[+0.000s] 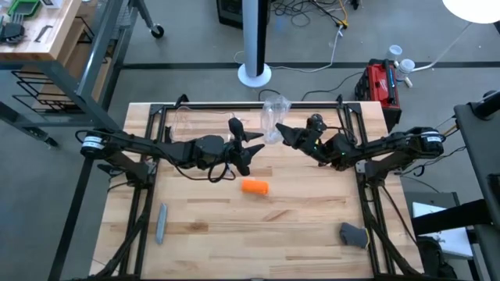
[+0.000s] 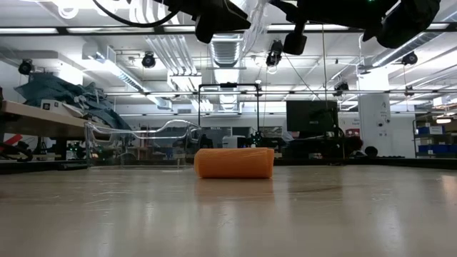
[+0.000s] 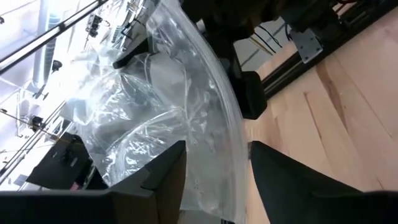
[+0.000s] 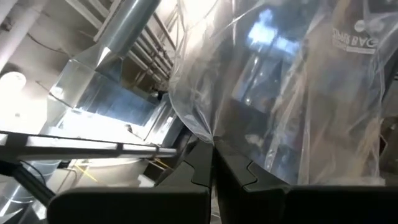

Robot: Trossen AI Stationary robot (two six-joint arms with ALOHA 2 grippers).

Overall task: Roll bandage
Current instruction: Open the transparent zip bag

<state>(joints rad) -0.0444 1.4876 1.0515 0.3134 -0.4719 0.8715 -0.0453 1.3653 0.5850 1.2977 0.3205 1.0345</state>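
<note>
The bandage is a stubby orange roll lying on its side on the wooden table, near the middle; the low view shows the roll alone, clear of both arms. Above and beyond it a clear plastic bag hangs in the air between both grippers. My right gripper is shut on the bag. My left gripper is open, with the bag's thick edge running between its fingers. My left gripper stands open around the bag's thick edge; I cannot tell whether its fingers touch it. My right gripper pinches a gathered fold of the clear bag between its two fingers. The bag is lifted clear of the table and spreads out beyond the fingers.
A grey bar lies near the table's front left. A dark grey lump sits at the front right. More clear plastic rests at the far left by the black frame. Bare wood surrounds the roll.
</note>
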